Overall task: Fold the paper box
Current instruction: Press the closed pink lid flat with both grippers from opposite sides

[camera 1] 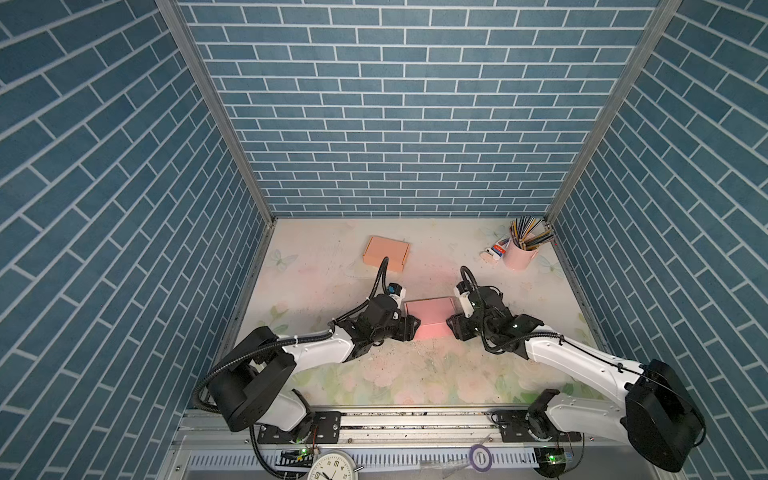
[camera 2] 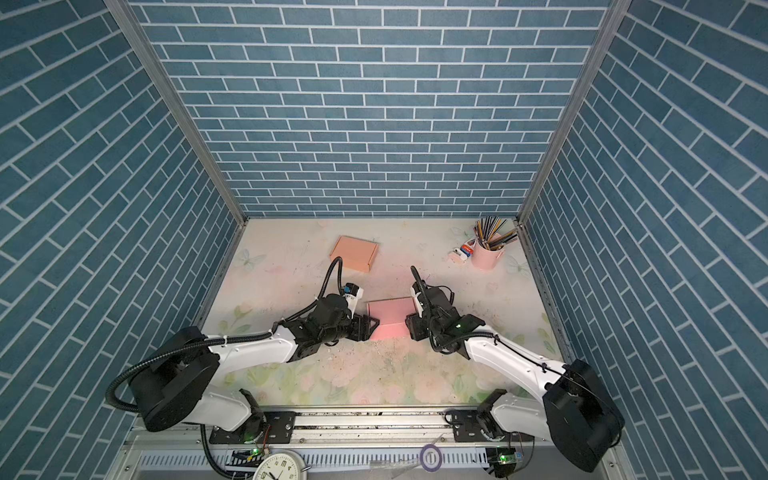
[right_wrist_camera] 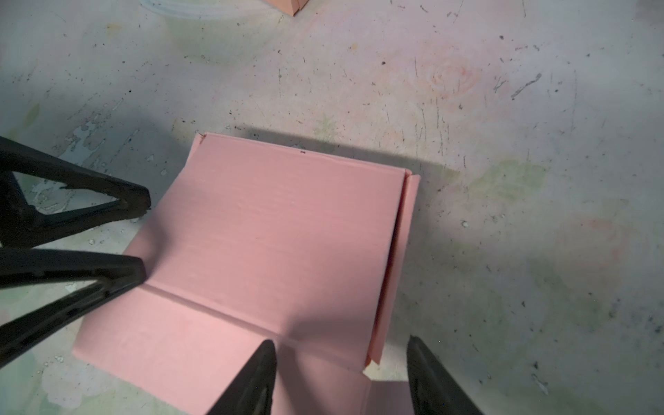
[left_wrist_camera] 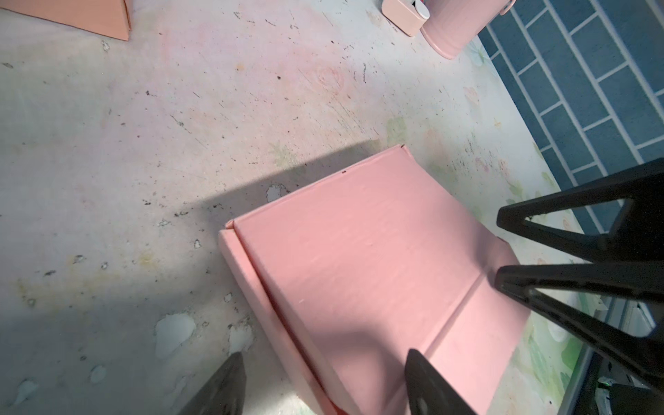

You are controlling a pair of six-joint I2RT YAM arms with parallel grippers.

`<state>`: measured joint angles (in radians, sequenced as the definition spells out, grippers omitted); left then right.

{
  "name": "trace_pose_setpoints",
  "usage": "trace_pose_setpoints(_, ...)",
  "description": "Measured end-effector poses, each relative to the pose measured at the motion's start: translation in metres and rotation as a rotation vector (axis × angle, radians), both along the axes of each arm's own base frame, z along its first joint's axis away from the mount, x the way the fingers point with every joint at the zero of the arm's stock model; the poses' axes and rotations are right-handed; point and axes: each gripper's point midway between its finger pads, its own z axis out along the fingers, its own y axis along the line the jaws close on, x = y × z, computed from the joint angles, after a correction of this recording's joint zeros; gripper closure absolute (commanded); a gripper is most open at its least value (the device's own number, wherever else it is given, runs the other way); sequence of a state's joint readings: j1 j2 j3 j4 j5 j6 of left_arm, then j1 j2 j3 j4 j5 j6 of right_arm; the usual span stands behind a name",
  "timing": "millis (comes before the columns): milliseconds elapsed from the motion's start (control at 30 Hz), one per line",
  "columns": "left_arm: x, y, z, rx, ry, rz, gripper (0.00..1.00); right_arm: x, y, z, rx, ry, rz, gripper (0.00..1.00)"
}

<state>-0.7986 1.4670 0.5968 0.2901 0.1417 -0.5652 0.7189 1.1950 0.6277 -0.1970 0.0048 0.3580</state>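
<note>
**Your cell: blue brick on three sides, a worn floral tabletop**

You are looking into a booth closed in by three walls papered in blue brick with pale joints. In both top views the back wall (camera 1: 407, 104) spans the upper centre. The left wall (camera 1: 83, 208) and right wall (camera 1: 685, 187) slant down the sides. A bare metal post (camera 1: 217, 112) marks each back corner.

The tabletop (camera 1: 436, 257) fills the lower centre, pale with faded flowers and butterflies. Close up it is scratched, with chipped patches (left_wrist_camera: 176, 334). A pink cup of pencils (camera 1: 519, 257) stands near its far right corner.

Along the lower edge runs a metal rail (camera 1: 415, 417). Below it you see a white clock (camera 1: 332, 467) and a purple tape roll (camera 1: 479, 456). Light on the walls is even.
</note>
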Motion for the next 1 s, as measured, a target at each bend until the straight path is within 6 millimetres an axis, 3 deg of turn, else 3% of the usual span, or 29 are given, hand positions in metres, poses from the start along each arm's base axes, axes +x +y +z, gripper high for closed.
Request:
trace_pose_setpoints(200, -0.002, 0.000, -0.008, -0.002, 0.013, -0.003, 0.33, -0.002, -0.006, -0.012, -0.026, 0.020, -0.022, 0.42)
trace_pose_setpoints(1000, 0.000, 0.004, -0.024, 0.039, 0.020, 0.010, 0.43, -0.001, -0.013, -0.021, -0.048, 0.036, -0.072, 0.44)
